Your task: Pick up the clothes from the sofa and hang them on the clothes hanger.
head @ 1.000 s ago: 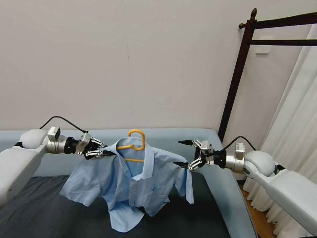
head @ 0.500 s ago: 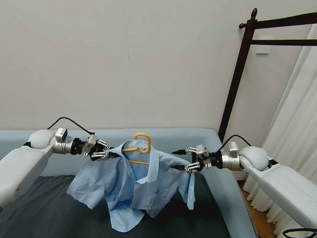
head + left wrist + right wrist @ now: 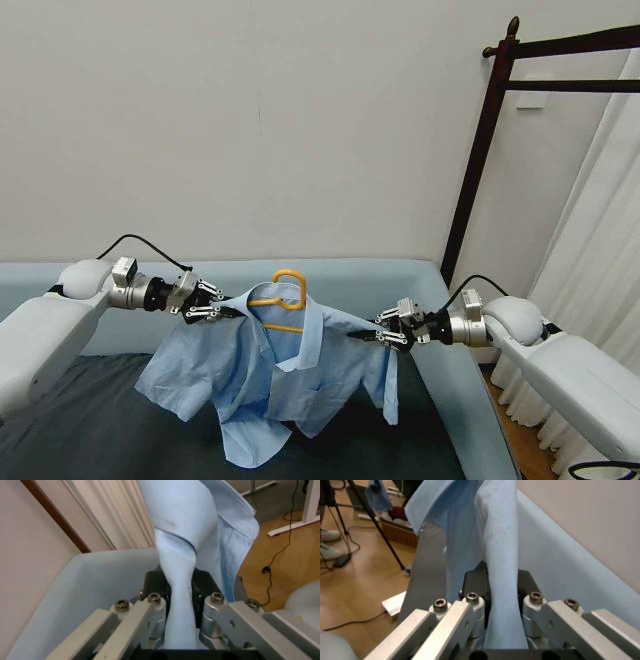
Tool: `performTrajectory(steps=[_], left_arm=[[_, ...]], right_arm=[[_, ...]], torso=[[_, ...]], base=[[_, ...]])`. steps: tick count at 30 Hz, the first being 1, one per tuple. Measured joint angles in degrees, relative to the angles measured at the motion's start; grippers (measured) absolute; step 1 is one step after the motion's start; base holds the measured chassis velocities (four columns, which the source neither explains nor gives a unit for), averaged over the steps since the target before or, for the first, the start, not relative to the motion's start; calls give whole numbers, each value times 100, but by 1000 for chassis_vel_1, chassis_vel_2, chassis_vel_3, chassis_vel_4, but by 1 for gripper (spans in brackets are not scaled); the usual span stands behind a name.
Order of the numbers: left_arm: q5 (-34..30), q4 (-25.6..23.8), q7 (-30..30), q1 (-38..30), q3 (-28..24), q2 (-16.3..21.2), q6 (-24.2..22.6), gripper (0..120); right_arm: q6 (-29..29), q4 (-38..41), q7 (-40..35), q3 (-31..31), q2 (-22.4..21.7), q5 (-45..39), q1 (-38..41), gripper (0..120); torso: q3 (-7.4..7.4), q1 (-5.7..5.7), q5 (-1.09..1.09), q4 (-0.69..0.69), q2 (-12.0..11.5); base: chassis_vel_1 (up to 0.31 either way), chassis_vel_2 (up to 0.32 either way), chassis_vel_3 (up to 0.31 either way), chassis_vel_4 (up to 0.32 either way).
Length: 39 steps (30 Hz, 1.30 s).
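Low in the middle of the head view, the pale blue shirt [image 3: 285, 375] is held up by the shoulders at the sofa [image 3: 452, 400]. It sits on an orange hanger [image 3: 284, 292] whose hook pokes up out of the collar. At middle left, the left gripper [image 3: 218, 314] has its fingers [image 3: 153, 582] shut narrow on one shoulder. Just right of centre, the right gripper [image 3: 368, 338] pinches the other shoulder. Each wrist view shows a twisted band of cloth clamped tight between the pads.

From where I stand the shirt looks light, thin and limp. Its tail and sleeves droop toward the dark seat cushion [image 3: 60, 430], and nothing holds its shape except the hanger inside and the two grippers. I'd say the shoulders are the sensible place to hold it, since that grip spreads the cloth over the hanger's arms. Being slack, the cloth could slide or bunch if either side sags. The dark wooden rack [image 3: 478, 160] stands well apart in the upper right.
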State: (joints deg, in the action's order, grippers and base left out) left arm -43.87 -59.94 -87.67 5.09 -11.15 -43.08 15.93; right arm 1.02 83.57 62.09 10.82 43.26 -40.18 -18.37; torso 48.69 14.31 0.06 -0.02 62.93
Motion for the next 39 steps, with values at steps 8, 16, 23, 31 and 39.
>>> performTrajectory(steps=[8, 16, 23, 31, 39], left_arm=[[-559, 147, 195, 15, 147, 147, 474, 19], [-1494, 94, 1700, 582, 707, 475, 1082, 51], [-2018, -679, 2955, 1504, 1111, 553, 1467, 71], [-1337, -2759, 6231, 2862, 1396, 256, 1137, 99], [-888, -3277, 7600, 2593, 852, -86, 627, 100]], right_arm=[[-389, 239, -310, -34, -259, -647, 76, 7], [-976, 514, -926, -290, -659, -1122, 566, 7], [-1501, 1003, -1730, -510, -873, -1316, 838, 7], [-2452, 2168, -3629, -744, -1017, -1630, 1056, 7], [-2732, 2540, -4692, -706, -1035, -2023, 903, 7]], torso=[[0, 0, 1, 0, 0], [-1, 0, -1, 2, 0], [-1, 0, -1, -1, 0], [-1, -1, 1, 0, 0], [0, 0, 3, -1, 0]], base=[[0, 0, 0, 0], [0, 0, 0, 0], [0, 0, 0, 0], [0, 0, 0, 0], [0, 0, 0, 0]])
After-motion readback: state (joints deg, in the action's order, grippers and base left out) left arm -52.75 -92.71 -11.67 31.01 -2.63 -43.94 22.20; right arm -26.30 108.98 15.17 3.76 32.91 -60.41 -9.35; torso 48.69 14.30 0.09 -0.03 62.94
